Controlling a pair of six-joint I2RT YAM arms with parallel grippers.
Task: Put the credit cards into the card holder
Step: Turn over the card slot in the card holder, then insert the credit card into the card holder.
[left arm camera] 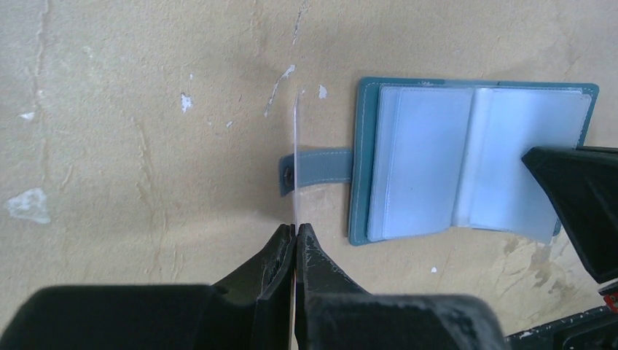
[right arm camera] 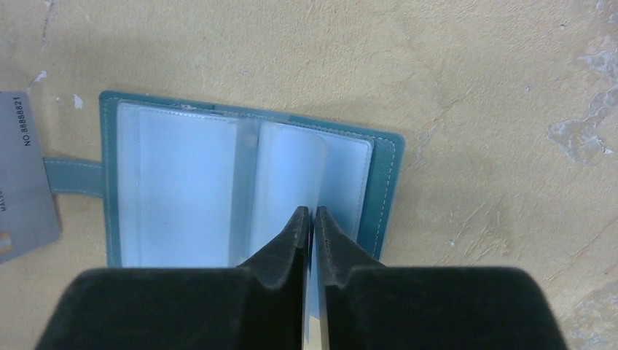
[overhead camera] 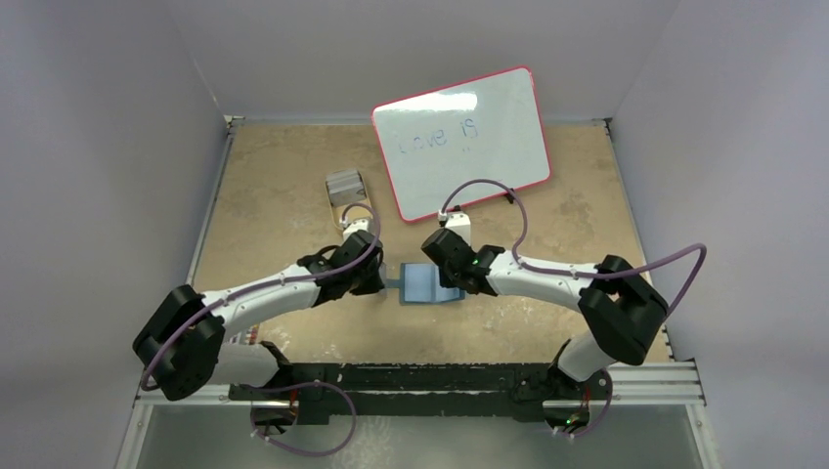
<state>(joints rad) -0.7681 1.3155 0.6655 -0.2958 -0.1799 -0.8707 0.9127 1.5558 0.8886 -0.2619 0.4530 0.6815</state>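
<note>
The teal card holder (overhead camera: 426, 283) lies open on the table between both grippers, its clear sleeves up and its snap tab (left arm camera: 318, 165) pointing left. My left gripper (left arm camera: 296, 227) is shut on one grey credit card (left arm camera: 295, 160), seen edge-on, held upright just above the tab. That card's face shows in the right wrist view (right arm camera: 23, 182). My right gripper (right arm camera: 311, 210) is shut on a clear sleeve (right arm camera: 288, 171) of the holder (right arm camera: 175, 182) and lifts it off the right half. The remaining stack of cards (overhead camera: 344, 183) sits at the back left.
The card stack rests on a tan tray (overhead camera: 349, 207) behind the left arm. A white board with a red rim (overhead camera: 459, 142) leans at the back centre. The right gripper's finger (left arm camera: 576, 200) shows over the holder's right edge in the left wrist view.
</note>
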